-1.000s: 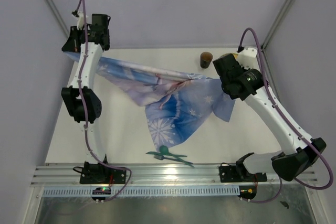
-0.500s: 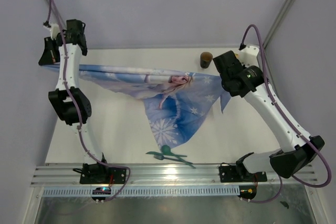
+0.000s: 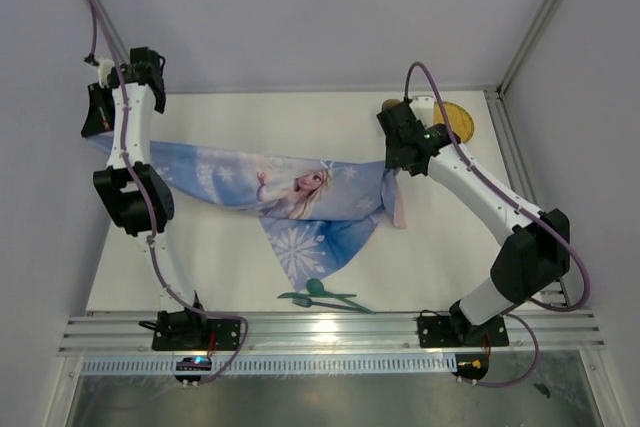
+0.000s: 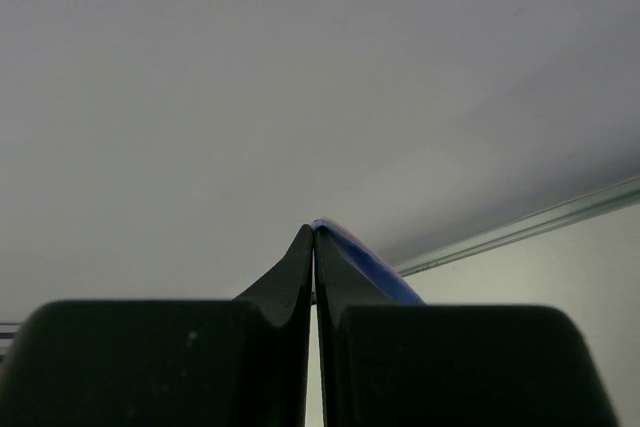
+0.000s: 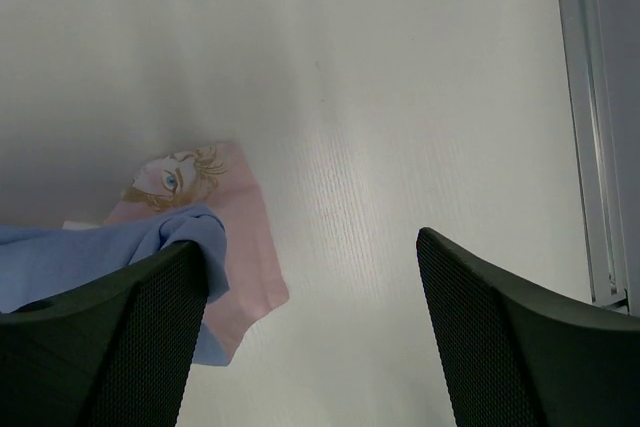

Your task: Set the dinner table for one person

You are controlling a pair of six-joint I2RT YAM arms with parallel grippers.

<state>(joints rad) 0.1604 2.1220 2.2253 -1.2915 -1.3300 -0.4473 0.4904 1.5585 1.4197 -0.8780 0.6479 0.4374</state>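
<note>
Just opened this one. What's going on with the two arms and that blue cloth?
The arms are laying a blue printed cloth across the table. The left gripper is shut on one corner of it at the far left. The right gripper hangs open over the cloth's right end, which is still up off the tabletop, and it holds nothing. A yellow plate sits at the far right. Green utensils lie by the near edge, and neither arm is touching them.

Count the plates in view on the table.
1: a yellow plate at the table's far right, partly behind the right arm. Others could be hidden under the blue cloth.
</note>
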